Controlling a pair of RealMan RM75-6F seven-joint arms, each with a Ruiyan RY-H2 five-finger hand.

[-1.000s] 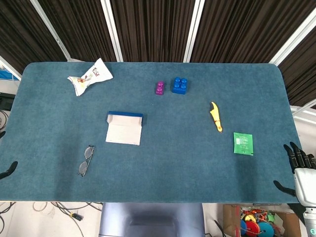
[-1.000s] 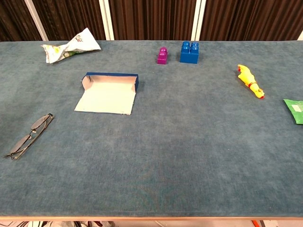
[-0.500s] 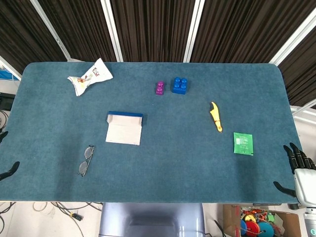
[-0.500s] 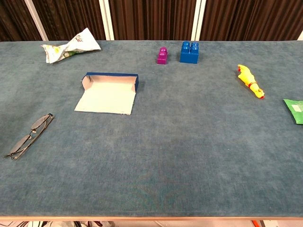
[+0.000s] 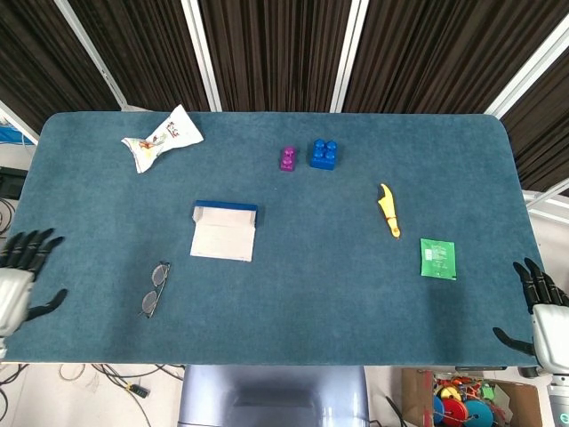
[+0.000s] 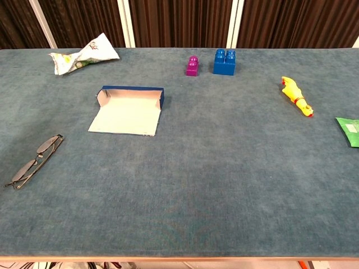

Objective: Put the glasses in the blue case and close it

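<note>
Your table is covered edge to edge in teal cloth. On it, left of centre, your blue case lies open, its pale lid flap folded flat toward you. Your left hand sits at the table's left edge, released, fingers spread and holding nothing. Your right hand sits at the near right corner, likewise released with fingers apart. A crumpled snack wrapper lies at the far left. The glasses lie folded on the cloth, near the case on its near-left side, not touching it. A green packet lies right, a yellow toy beside it, then a blue brick and a purple brick at the far middle.
</note>
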